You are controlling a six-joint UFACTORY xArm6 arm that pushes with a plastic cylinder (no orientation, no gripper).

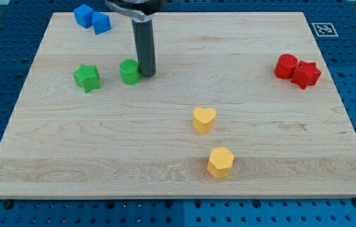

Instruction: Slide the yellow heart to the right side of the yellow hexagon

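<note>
The yellow heart [203, 118] lies on the wooden board a little right of centre. The yellow hexagon [220, 162] lies below it and slightly to the right, near the board's bottom edge, apart from the heart. My tip [146, 74] stands in the upper left part of the board, touching the right side of a green cylinder [129, 71]. The tip is well up and to the left of the yellow heart.
A green star [87, 77] sits left of the green cylinder. Two blue blocks [92, 18] sit together at the view's top left. A red cylinder [286, 66] and a red star-like block [306, 74] touch at the right. The board's edge [178, 197] runs along the bottom.
</note>
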